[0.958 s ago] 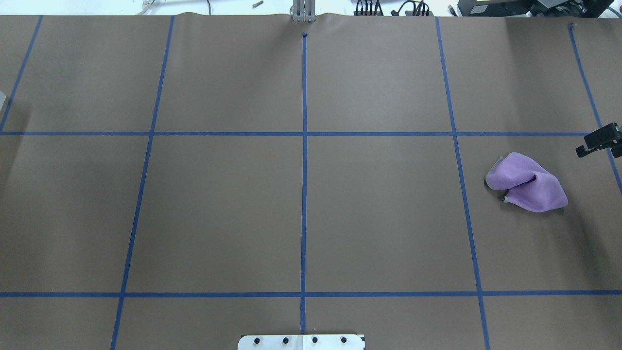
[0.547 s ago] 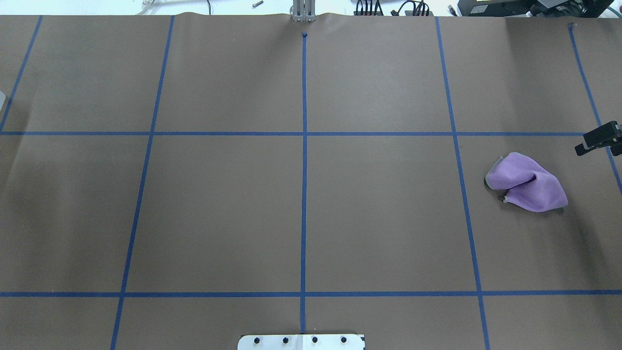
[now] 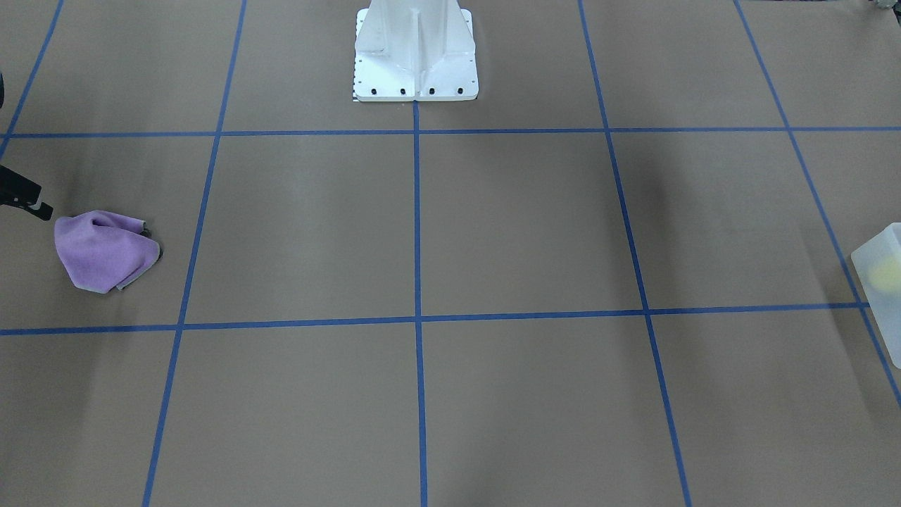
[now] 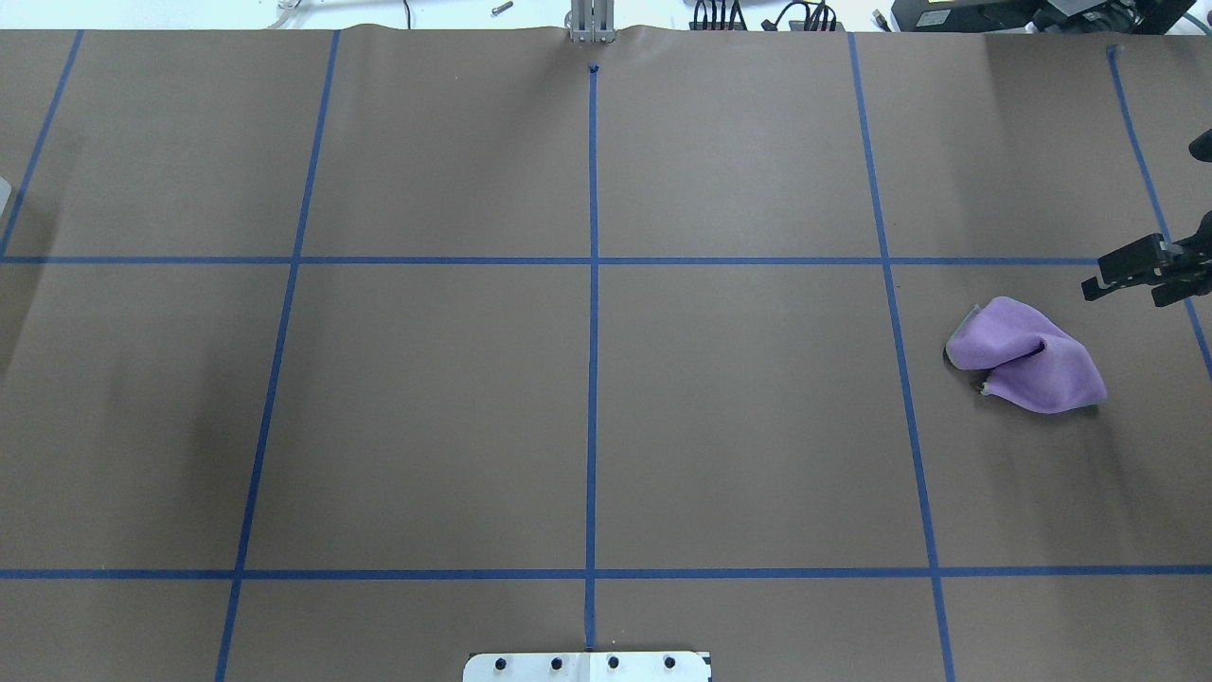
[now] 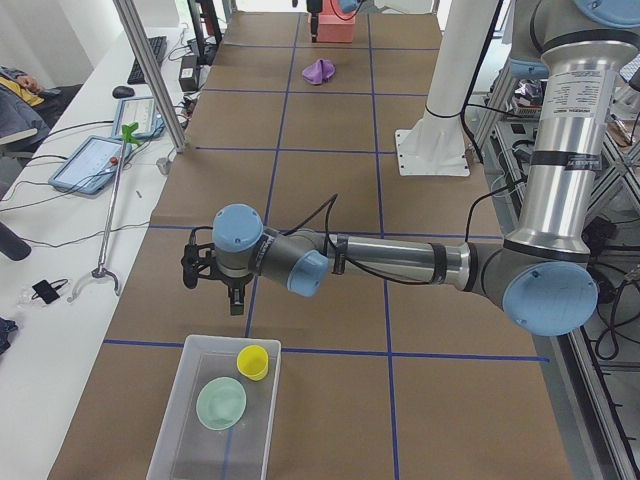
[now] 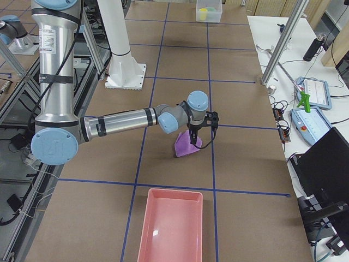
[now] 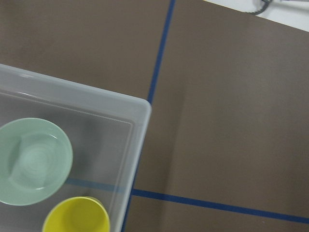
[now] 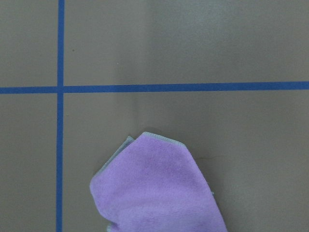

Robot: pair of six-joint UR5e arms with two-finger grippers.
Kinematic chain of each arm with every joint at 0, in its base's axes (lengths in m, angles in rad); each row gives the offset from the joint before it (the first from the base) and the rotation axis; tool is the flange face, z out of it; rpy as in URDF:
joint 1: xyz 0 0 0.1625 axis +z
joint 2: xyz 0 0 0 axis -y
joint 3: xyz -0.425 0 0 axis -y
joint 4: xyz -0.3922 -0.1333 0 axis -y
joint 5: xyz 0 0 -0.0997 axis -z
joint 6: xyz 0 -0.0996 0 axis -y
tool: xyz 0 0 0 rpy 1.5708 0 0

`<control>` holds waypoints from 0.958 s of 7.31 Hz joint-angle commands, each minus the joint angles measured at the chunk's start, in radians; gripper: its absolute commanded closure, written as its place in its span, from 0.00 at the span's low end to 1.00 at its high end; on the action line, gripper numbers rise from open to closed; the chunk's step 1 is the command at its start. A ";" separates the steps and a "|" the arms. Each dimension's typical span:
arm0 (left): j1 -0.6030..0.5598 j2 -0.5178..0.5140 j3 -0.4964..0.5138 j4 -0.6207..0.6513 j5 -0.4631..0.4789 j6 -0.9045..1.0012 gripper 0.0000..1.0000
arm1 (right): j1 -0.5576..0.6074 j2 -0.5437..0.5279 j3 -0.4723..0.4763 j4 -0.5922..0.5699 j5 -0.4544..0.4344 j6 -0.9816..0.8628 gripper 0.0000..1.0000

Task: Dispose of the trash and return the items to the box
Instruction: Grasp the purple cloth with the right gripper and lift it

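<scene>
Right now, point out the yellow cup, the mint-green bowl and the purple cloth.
yellow cup (image 5: 252, 359), exterior left view, on its open mouth
mint-green bowl (image 7: 34, 162), left wrist view, on its inner floor
purple cloth (image 4: 1032, 374), overhead view, on its folded middle

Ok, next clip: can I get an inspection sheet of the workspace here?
Surface: brown paper with blue tape grid.
Job's things: yellow cup and mint bowl upright inside the translucent box.
Clutter: crumpled purple cloth on the paper; pink tray at the right end.
Claws: right claw open, near the cloth; left claw above the paper near the box, state unclear.
Cables: black cable along the left arm.
Surroundings: side bench with tablet.
</scene>
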 commanded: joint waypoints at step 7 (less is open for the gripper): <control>0.148 0.077 -0.195 0.067 0.053 -0.192 0.03 | -0.230 -0.027 -0.011 0.120 -0.234 0.047 0.84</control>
